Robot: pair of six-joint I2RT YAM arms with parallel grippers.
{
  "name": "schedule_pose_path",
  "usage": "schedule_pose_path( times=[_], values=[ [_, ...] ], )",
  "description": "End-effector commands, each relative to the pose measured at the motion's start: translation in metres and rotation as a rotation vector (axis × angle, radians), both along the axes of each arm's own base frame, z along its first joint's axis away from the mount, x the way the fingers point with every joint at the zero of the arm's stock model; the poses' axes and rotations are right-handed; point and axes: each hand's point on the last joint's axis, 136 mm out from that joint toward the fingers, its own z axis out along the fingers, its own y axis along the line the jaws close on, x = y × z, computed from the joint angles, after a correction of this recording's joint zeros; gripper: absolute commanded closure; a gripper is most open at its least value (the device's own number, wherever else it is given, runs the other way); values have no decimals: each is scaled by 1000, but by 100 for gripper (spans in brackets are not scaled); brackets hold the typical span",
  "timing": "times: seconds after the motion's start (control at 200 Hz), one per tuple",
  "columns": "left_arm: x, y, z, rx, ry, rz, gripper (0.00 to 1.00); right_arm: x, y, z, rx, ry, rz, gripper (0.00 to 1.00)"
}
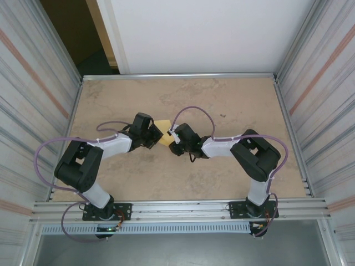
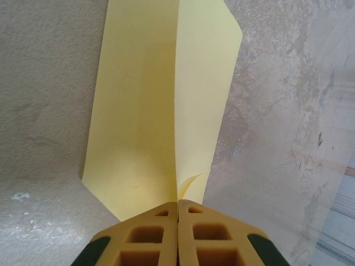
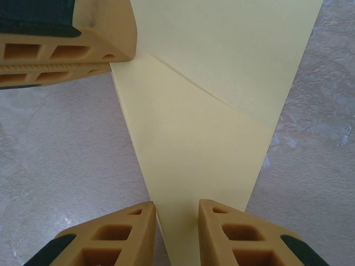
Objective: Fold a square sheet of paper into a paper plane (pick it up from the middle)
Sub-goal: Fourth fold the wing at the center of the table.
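Note:
The yellow sheet of paper [image 1: 163, 133] is folded, with a centre crease, and hangs between the two grippers above the middle of the table. My left gripper [image 2: 178, 202] is shut on one end of the sheet [image 2: 155, 111], right at the crease. In the right wrist view the paper [image 3: 211, 122] tapers toward a narrow tip. That tip runs between the fingers of my right gripper [image 3: 177, 208], which stand apart on either side of it. The left gripper's fingers [image 3: 66, 39] show at the upper left of that view, clamped on the paper's corner.
The tan mottled table [image 1: 183, 177] is bounded by metal rails [image 1: 177, 208] in front and corrugated walls [image 1: 33, 83] at both sides. A white panel [image 1: 205, 33] stands behind. Purple cables [image 1: 194, 111] loop off both arms.

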Motion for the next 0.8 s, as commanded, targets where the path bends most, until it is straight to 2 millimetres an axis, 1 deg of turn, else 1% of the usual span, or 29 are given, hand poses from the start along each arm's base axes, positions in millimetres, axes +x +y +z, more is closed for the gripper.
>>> schedule_pose_path(
  times=[0.0, 0.165, 0.381, 0.792],
  values=[
    [5, 0, 18, 1, -32, 15, 92, 7, -1, 0, -17, -22, -24, 72],
    [5, 1, 18, 8, -30, 14, 92, 7, -6, 0, -48, -39, -20, 72],
    [6, 1, 18, 19, -27, 8, 92, 5, -9, -1, -61, -49, -17, 78],
    [7, 1, 16, 37, -19, -5, 92, 0, -12, -3, -89, -65, 10, 75]
  ],
)
